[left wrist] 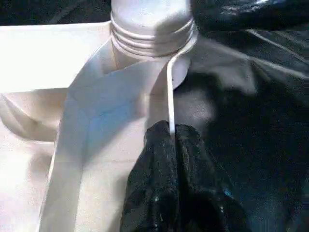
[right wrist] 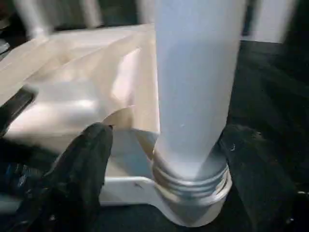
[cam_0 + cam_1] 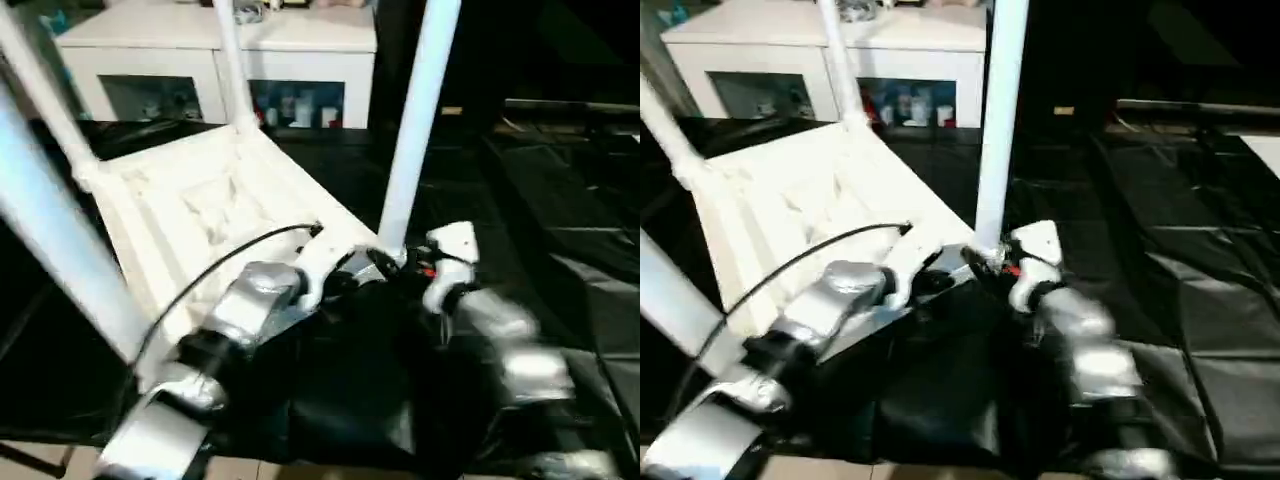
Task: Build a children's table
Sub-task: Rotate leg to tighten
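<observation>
The white tabletop (image 3: 200, 210) lies upside down on black sheeting, ribbed side up. Several white legs stand up from its corners: one at the near right corner (image 3: 415, 130), one at the back (image 3: 230, 60), and a big blurred one at the near left (image 3: 55, 240). In the left wrist view my left gripper (image 1: 170, 133) is shut on the tabletop's thin rim, just beside the threaded corner socket (image 1: 149, 34). My right gripper (image 3: 405, 262) is at the base of the near right leg. It is open: one black finger (image 2: 89, 154) stands apart from the leg (image 2: 193, 87), and the other is close against its right side.
A white cabinet (image 3: 300, 40) with glass doors stands at the back, behind the table. Crinkled black sheeting (image 3: 560, 220) covers the surface to the right and front. A black cable (image 3: 200, 275) arcs over my left forearm.
</observation>
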